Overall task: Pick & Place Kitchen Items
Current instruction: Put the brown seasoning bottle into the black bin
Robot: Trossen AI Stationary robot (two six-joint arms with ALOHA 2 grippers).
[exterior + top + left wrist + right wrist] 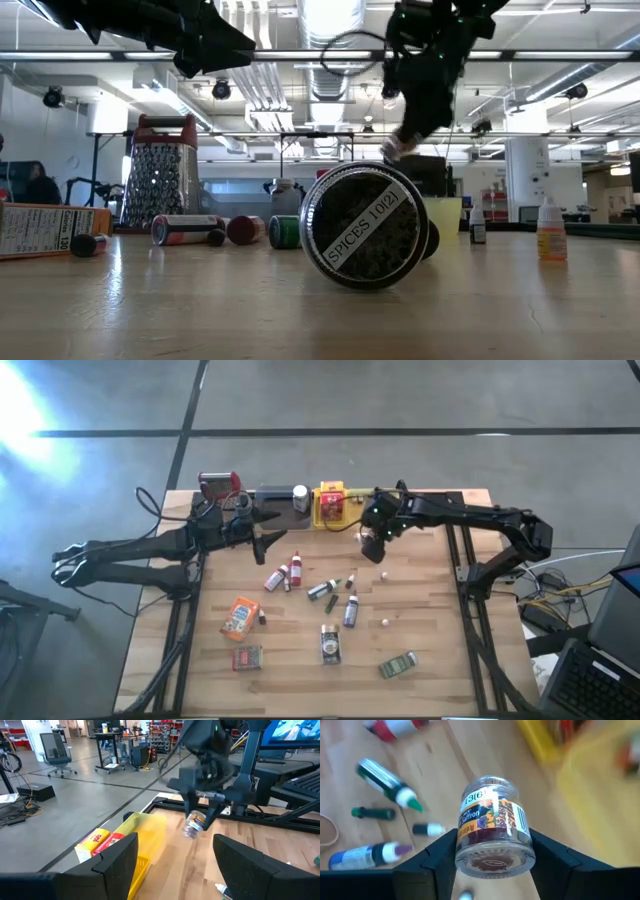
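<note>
Jar label: saffron jar (492,827) reads "Saffron".
Tin lid: round tin (367,226) reads "SPICES 10(2)", on its side.
Right gripper (492,862): grasping the jar.
Left gripper (262,540): released, over the counter (430,610).

The saffron jar (492,827) is clear glass with an orange-and-white label over dark red contents; the tray (331,506) beside it is yellow (red and yellow packets inside); the table (430,615) is pale wood planks; the grater (160,180) is red-topped silver metal.
</note>
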